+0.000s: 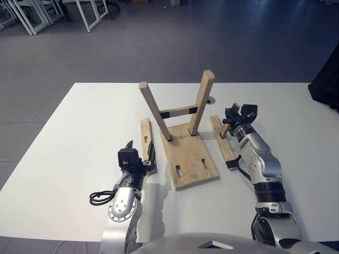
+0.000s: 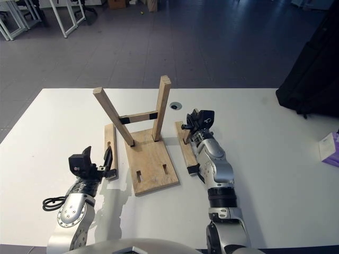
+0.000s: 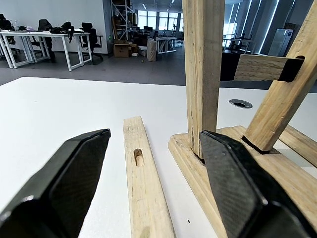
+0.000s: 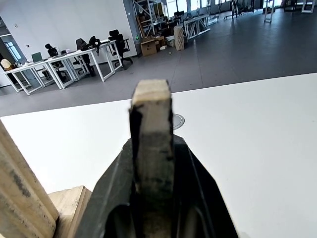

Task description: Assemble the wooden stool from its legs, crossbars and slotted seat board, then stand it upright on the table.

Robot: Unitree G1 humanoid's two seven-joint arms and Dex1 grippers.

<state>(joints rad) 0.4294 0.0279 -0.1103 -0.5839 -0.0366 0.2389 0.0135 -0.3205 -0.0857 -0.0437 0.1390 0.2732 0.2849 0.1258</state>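
Our left gripper [image 1: 141,149] holds its fingers open astride one loose leg [image 1: 145,135] beside the slotted seat board [image 1: 190,153], while our right gripper [image 1: 228,126] clamps a crossbar at the other leg [image 1: 224,147], presumably for the empty slots [image 1: 178,169].

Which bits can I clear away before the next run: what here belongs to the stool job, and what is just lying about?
Job: seat board with fitted legs and fitted crossbar; left loose leg; right loose leg; held crossbar in the right claw.
Lying about: purple box.
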